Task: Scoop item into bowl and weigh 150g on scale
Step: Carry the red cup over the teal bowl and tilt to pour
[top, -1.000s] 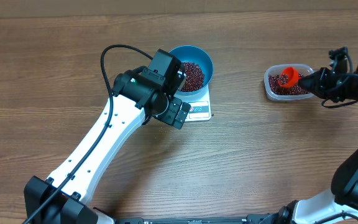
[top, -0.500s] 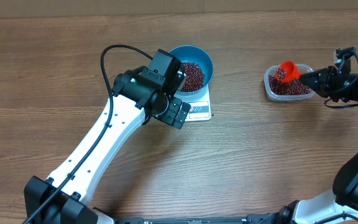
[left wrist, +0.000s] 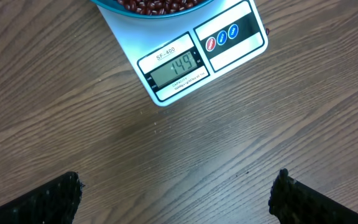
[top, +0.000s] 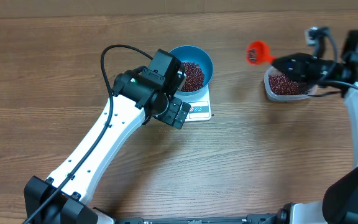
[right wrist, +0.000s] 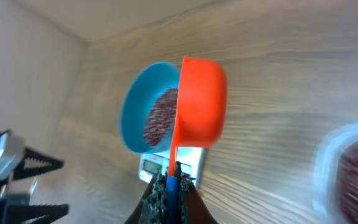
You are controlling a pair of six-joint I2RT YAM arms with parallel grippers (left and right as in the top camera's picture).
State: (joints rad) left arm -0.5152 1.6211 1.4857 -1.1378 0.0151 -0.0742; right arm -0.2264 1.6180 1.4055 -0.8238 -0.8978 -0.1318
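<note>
My right gripper pinches the orange scoop, upper right. My left gripper hangs wide open, empty. The blue bowl of beans sits on the scale, top middle. It's nearly heavy enough, so I should tip in just a few beans, slowly.

Bright blue bowl on the white scale, and it's loaded with dark red-brown beans. Along the scale's edge there's a grey-green display with dark digits, and beside it a black panel carrying one red button and two blue ones. Out to the side of the scale, the scoop is a vivid orange-red, and a clear tub shows more of that red-brown. The tabletop is warm brown, streaked with darker wood grain. The left arm over the scale has a white shell, black joints and a black cable.
</note>
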